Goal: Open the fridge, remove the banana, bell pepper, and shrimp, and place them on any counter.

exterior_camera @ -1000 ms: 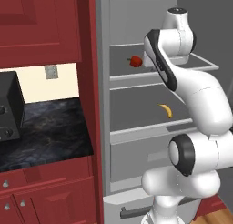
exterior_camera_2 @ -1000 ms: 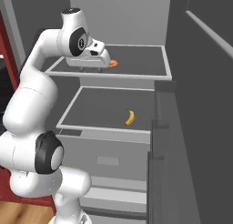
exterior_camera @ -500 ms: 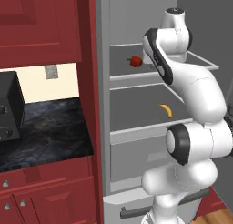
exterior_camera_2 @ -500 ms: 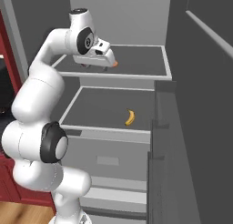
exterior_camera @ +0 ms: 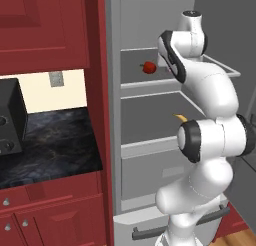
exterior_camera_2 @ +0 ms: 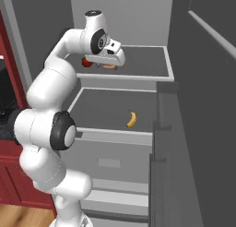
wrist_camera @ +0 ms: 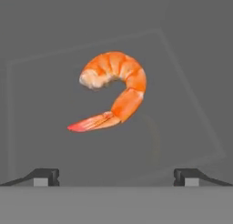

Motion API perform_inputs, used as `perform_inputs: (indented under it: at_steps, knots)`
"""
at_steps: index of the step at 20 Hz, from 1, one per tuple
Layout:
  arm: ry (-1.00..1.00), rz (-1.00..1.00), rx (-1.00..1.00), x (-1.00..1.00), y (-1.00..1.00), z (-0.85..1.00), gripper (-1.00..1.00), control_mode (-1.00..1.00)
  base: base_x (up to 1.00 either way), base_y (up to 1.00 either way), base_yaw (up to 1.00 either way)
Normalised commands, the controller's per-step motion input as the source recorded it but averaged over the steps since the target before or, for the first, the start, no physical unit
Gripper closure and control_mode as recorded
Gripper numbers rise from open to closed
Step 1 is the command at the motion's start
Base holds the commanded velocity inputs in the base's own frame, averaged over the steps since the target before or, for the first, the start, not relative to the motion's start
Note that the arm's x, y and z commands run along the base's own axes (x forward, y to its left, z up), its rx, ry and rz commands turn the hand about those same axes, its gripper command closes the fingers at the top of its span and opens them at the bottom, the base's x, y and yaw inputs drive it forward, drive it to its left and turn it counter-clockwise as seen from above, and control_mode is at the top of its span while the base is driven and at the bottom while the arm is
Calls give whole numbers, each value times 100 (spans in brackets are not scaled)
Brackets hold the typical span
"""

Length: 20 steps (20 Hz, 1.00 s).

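Everything I saw was lit evenly and softly, with no visible lamp and no glare. Below my claw (wrist_camera: 116, 175), the shrimp (wrist_camera: 113, 89) looked sharp and bright orange against a flat, dim grey shelf (wrist_camera: 191, 104), casting almost no shadow. Behind my claw, the fridge (exterior_camera_2: 198, 83) interior was darker grey. Edges appeared slightly jagged and soft, without lens distortion or motion blur.

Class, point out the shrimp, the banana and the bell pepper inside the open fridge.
shrimp (wrist_camera: 119, 84), hand view, on its curled orange back.
banana (exterior_camera_2: 132, 119), right base view, on the middle of the yellow fruit.
bell pepper (exterior_camera: 149, 67), left base view, on its red body.
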Motion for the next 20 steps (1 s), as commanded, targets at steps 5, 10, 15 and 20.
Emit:
perform_inputs:
  at_steps: [5,10,15,20]
  knots:
    - [0,0,1,51,-9,0,-100,-100,0,0,0]
    - [0,0,1,45,-8,-11,-100,-100,0,0,0]
    - [0,0,2,44,-11,-19,-100,-100,0,0,0]
    - [0,0,1,-2,-2,-37,-100,-100,0,0,0]
